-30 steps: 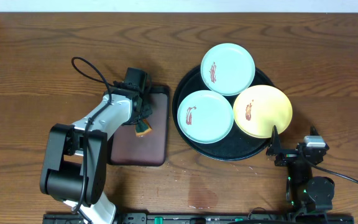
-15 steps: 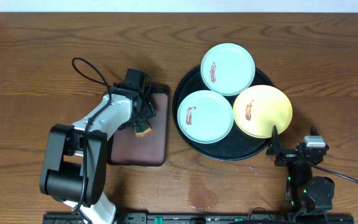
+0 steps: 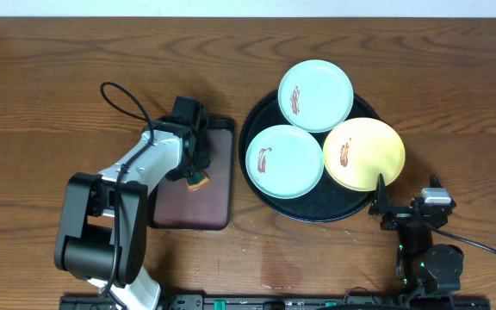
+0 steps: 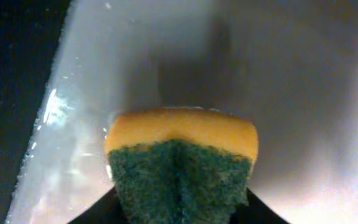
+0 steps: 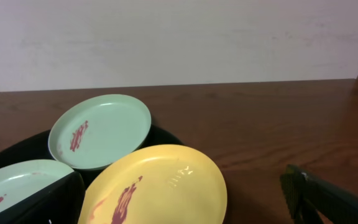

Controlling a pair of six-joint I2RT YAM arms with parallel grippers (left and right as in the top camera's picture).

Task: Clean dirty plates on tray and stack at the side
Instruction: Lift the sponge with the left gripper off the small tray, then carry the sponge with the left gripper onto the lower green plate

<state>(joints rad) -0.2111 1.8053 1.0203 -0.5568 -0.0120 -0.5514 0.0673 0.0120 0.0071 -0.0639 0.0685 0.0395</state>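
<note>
Three smeared plates lie on the round black tray (image 3: 269, 207): a light blue plate (image 3: 316, 95) at the back, a second light blue plate (image 3: 284, 161) at the front left, and a pale yellow plate (image 3: 364, 153) at the right. My left gripper (image 3: 198, 172) is partly open around a yellow and green sponge (image 4: 180, 167) on the small dark brown tray (image 3: 198, 207). My right gripper (image 3: 384, 200) is open and empty, near the front right edge of the yellow plate (image 5: 160, 186). The right wrist view also shows the back blue plate (image 5: 99, 130).
The brown rectangular tray sits left of the black tray. The wooden table extends on all sides. The left arm's cable (image 3: 127, 99) loops over the table at the left.
My left gripper has shifted slightly at the sponge on the brown tray. The right arm and the plates have not moved.
</note>
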